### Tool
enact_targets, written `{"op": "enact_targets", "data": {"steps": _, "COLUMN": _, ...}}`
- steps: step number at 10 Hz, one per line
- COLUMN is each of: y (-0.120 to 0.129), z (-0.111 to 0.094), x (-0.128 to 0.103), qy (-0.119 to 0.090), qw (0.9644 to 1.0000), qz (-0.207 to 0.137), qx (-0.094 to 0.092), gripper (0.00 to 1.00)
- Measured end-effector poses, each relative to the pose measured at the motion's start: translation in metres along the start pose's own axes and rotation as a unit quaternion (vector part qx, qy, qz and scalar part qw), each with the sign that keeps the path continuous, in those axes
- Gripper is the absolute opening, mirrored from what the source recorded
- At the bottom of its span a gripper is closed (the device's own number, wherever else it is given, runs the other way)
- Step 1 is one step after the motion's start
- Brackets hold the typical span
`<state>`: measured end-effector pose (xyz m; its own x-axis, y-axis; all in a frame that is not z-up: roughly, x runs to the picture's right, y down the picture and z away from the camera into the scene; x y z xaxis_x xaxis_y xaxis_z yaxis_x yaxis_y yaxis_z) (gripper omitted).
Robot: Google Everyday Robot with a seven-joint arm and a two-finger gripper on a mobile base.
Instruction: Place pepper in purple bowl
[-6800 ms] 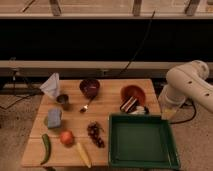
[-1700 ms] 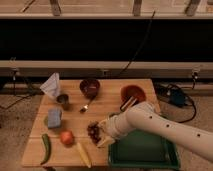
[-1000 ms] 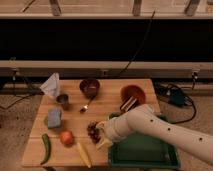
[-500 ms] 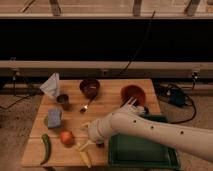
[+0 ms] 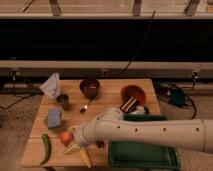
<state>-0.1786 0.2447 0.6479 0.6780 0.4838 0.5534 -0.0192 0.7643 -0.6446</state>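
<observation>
The slim green pepper [image 5: 46,148] lies at the front left corner of the wooden table [image 5: 107,107]. At the back of the table, left of centre, sits the dark purple bowl [image 5: 90,87]. My pale arm reaches in from the right, low across the front of the table. Its gripper [image 5: 72,141] hovers open and holds nothing. It is beside the round orange-red fruit [image 5: 66,138] and over the yellow corn-like piece [image 5: 83,156], a short way right of the pepper.
An orange-red bowl [image 5: 133,94] is at the back right, with a dark packet [image 5: 128,104] in front of it. A green tray [image 5: 145,152] fills the front right. A grey cup [image 5: 63,101], blue block [image 5: 53,118], white crumpled item [image 5: 51,85] and spoon [image 5: 86,106] are on the left.
My arm has swung in from the right side and moved leftward across the table front. The gripper has moved from near the dark cluster at centre to beside the orange-red fruit.
</observation>
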Motion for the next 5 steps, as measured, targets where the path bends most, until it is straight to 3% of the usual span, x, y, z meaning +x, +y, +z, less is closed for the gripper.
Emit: {"op": "enact_targets", "data": {"steps": 5, "y": 0.011, "z": 0.027, "x": -0.024, "qy": -0.003, "qw": 0.9999, "qz": -0.011, "qx": 0.0, "gripper": 0.65}}
